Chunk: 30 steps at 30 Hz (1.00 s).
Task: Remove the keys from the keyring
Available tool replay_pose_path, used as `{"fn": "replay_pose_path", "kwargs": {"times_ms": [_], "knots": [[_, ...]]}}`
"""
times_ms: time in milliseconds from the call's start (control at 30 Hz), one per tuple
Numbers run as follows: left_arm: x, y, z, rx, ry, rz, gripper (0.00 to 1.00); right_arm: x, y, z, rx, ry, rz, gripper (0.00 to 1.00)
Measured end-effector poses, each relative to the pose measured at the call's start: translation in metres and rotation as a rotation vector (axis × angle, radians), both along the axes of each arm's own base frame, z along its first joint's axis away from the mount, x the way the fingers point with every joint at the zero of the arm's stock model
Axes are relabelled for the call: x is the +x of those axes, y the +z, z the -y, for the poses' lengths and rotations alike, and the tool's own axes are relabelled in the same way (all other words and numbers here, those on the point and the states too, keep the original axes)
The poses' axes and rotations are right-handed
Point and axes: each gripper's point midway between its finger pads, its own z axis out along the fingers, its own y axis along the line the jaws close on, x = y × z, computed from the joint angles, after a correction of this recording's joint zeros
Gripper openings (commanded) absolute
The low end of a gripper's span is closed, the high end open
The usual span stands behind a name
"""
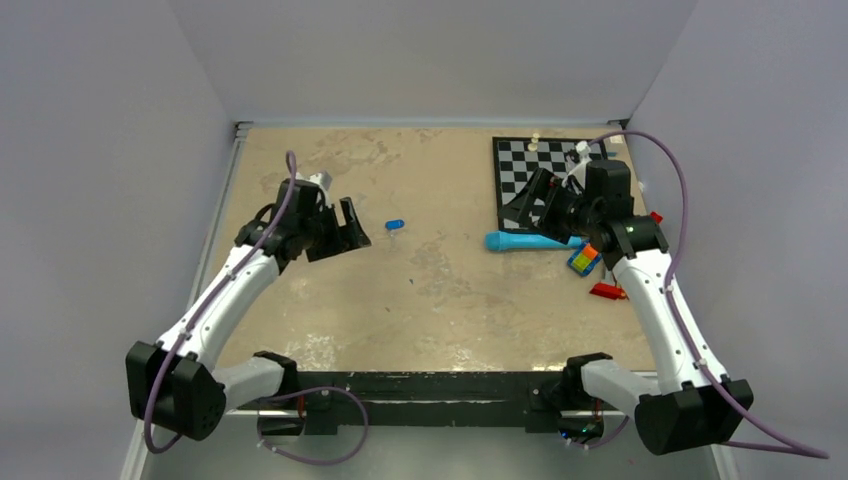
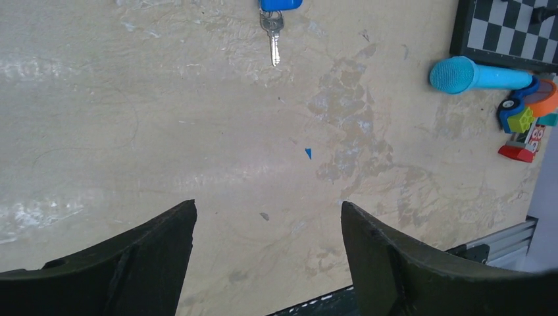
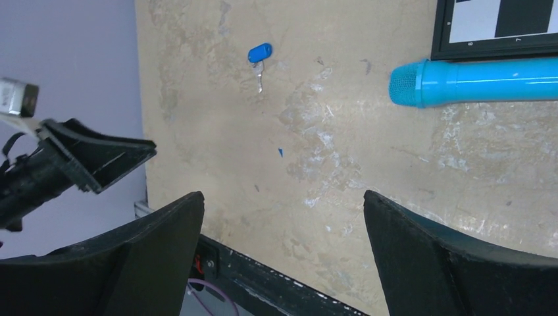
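Observation:
A bright blue oval fob [image 1: 395,224] lies on the tan table at mid-left. A small grey key [image 2: 273,41] hangs from it in the left wrist view, below the fob [image 2: 281,4]. The right wrist view shows the fob [image 3: 259,52] and the key [image 3: 259,78] too. My left gripper [image 1: 352,228] is open and empty, raised a little to the left of the fob. My right gripper [image 1: 535,200] is open and empty, raised over the chessboard's near-left corner, far to the right of the keys.
A long light-blue tube-shaped tool [image 1: 525,241] lies right of centre. A black-and-white chessboard [image 1: 520,165] with a few pieces sits at the back right. A blue-and-yellow block [image 1: 584,260] and red bits [image 1: 607,292] lie near the right arm. Walls close in on all sides.

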Motion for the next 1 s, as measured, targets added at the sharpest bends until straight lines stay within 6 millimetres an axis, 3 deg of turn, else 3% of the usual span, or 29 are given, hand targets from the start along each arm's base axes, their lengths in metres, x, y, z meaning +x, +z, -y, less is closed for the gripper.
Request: {"fn": "replay_pose_path", "kwargs": {"times_ms": [267, 500, 767, 1000], "knots": [[0.041, -0.053, 0.022, -0.076, 0.101, -0.103, 0.70, -0.011, 0.005, -0.011, 0.051, 0.069, -0.011, 0.95], [0.070, -0.094, 0.038, -0.105, 0.124, -0.154, 0.63, -0.036, 0.002, -0.013, 0.081, 0.089, -0.004, 0.94], [0.103, -0.112, 0.048, -0.115, 0.132, -0.138, 0.56, -0.045, 0.000, -0.013, 0.089, 0.097, -0.010, 0.95], [0.115, -0.124, 0.051, -0.121, 0.154, -0.139, 0.50, -0.049, -0.002, -0.013, 0.087, 0.100, -0.030, 0.94]]}}
